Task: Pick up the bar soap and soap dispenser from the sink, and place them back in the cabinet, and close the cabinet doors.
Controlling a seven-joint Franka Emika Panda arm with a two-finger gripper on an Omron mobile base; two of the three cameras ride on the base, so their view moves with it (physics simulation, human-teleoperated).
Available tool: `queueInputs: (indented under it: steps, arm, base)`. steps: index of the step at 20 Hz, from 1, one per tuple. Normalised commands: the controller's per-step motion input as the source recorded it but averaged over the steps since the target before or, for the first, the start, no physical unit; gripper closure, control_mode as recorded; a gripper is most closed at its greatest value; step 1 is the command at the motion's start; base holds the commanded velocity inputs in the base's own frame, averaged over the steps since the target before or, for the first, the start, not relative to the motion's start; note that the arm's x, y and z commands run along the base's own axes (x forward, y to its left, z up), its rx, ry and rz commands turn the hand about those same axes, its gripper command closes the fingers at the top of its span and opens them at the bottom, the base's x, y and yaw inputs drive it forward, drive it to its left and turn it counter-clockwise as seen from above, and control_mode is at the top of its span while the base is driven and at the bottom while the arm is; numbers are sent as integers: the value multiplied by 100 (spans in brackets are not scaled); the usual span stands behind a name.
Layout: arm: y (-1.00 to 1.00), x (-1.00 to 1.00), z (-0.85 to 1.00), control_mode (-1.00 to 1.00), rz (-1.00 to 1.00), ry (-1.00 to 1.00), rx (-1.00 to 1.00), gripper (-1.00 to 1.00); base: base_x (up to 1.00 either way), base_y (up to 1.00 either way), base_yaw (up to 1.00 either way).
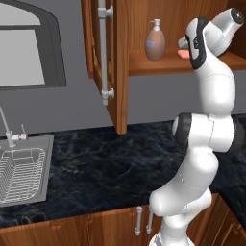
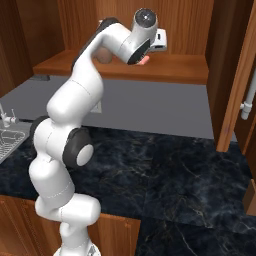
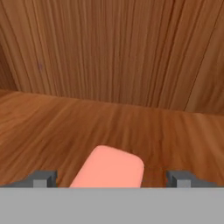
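bar soap [image 3: 108,168] unmarked; soap dispenser [image 1: 155,41] label blue, unreadable.

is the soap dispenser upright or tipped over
Upright: the soap dispenser stands on the cabinet shelf with its white pump on top.

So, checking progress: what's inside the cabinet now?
On the cabinet's shelf stand the soap dispenser and the bar soap, lying between the open gripper's fingertips. The arm covers part of the shelf.
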Motion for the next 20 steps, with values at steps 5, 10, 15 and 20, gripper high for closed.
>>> queueInputs:
  steps: [5,10,15,20]
  arm:
    - [3,-46,0,-100,-16,-11,0,-100]
    - [11,-49,0,-100,-16,-12,0,-100]
    - [15,-51,-4,-100,-14,-19,0,-100]
    - [4,-42,12,-100,-12,-1,0,-100]
  base:
    - [0,0,0]
    - [0,0,0]
    - [0,0,0]
    - [0,0,0]
